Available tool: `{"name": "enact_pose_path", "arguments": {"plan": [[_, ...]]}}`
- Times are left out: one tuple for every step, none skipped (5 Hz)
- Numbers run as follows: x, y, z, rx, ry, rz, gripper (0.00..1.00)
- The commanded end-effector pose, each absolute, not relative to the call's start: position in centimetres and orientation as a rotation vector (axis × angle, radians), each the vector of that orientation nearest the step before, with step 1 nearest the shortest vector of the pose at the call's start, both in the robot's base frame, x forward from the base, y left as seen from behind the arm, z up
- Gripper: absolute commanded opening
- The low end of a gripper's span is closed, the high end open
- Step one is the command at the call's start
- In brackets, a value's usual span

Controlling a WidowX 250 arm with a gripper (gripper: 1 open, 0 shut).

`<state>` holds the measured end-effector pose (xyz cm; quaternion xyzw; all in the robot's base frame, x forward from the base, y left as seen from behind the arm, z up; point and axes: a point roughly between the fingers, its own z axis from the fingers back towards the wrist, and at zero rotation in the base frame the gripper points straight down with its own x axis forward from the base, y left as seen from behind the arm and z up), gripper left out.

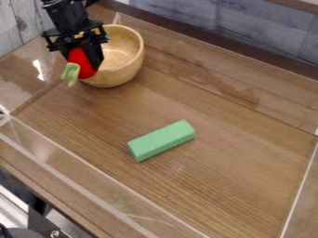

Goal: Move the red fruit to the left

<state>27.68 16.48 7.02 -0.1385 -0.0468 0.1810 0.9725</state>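
The red fruit (pixel 84 59), a small glossy strawberry with a pale green cap (pixel 72 73) pointing down-left, hangs between the black fingers of my gripper (pixel 81 54) at the upper left. The gripper is shut on it. It is held just in front of the left side of the wooden bowl (pixel 119 58), slightly above the table. The arm above the gripper runs out of the top of the frame.
A green rectangular block (pixel 162 139) lies flat near the middle of the wooden table (pixel 224 102). Clear plastic walls (pixel 74 177) border the table on all sides. The bowl sits close to the back left corner.
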Motion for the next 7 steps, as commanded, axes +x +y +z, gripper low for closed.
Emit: {"name": "enact_pose_path", "arguments": {"plan": [[27.8, 17.1, 8.1, -0.259, -0.141, 0.416, 0.0], [27.8, 16.8, 8.4, -0.267, -0.14, 0.426, 0.0], [27.9, 16.4, 8.9, -0.275, -0.138, 0.434, 0.0], [27.9, 16.8, 9.6, -0.283, -0.134, 0.421, 0.0], [27.9, 17.3, 10.1, -0.289, -0.127, 0.407, 0.0], [27.5, 17.1, 9.5, -0.294, -0.127, 0.436, 0.0], [27.1, 17.0, 9.2, -0.302, -0.13, 0.472, 0.0]]}}
